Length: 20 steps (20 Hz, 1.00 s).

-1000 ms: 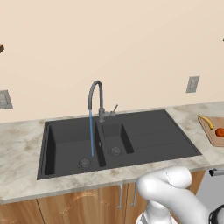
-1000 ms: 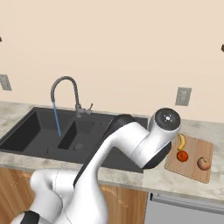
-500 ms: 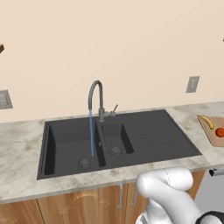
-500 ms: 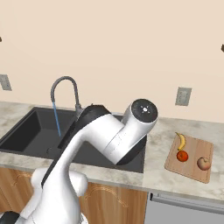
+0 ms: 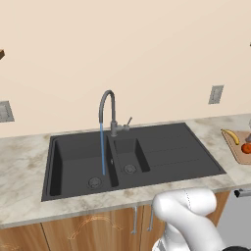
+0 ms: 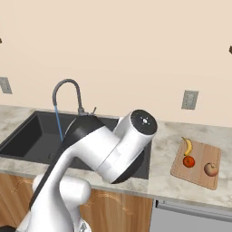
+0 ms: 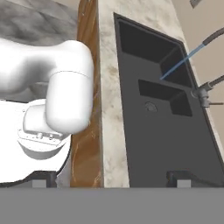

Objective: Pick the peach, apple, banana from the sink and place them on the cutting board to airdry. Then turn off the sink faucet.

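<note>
Banana (image 6: 187,146), small, curved, yellow, on cutting board (image 6: 201,175) beside red fruit (image 6: 189,161).

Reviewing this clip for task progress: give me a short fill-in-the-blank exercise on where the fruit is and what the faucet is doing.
1. The banana lies on the ____.
2. A thin blue stream runs from the sink faucet into the ____ basin of the sink.
3. The number of fruits on the cutting board is ____.
4. Beside the banana sit a red apple and a ____.

Missing words: cutting board; large; three; peach
</note>
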Tool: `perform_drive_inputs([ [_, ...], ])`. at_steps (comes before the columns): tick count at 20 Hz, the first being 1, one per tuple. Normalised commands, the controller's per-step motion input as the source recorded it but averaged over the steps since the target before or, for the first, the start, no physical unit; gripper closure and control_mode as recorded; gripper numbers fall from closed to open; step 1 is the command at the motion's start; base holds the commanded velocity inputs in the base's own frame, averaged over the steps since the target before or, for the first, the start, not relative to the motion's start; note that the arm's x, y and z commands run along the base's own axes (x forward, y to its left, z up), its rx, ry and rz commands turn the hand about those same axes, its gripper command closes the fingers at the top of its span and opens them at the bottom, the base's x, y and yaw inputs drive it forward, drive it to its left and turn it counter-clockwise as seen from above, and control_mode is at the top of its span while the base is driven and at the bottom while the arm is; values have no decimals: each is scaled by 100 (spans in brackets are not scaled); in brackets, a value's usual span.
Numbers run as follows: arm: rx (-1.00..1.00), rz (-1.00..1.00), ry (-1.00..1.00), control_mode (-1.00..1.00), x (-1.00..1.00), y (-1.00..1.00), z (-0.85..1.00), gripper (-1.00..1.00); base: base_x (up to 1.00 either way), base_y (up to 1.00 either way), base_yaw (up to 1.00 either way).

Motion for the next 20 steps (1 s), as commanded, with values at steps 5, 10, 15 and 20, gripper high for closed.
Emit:
perform_drive_inputs([
  [5, 24, 1, 2, -100, 6, 42, 11, -100, 0, 0, 0],
  [10, 32, 0, 20, -100, 13, 47, 23, -100, 0, 0, 0],
  [15, 18, 0, 11, -100, 6, 43, -1, -100, 0, 0, 0],
  [20, 8, -9, -2, -100, 2, 37, -1, -100, 0, 0, 0],
])
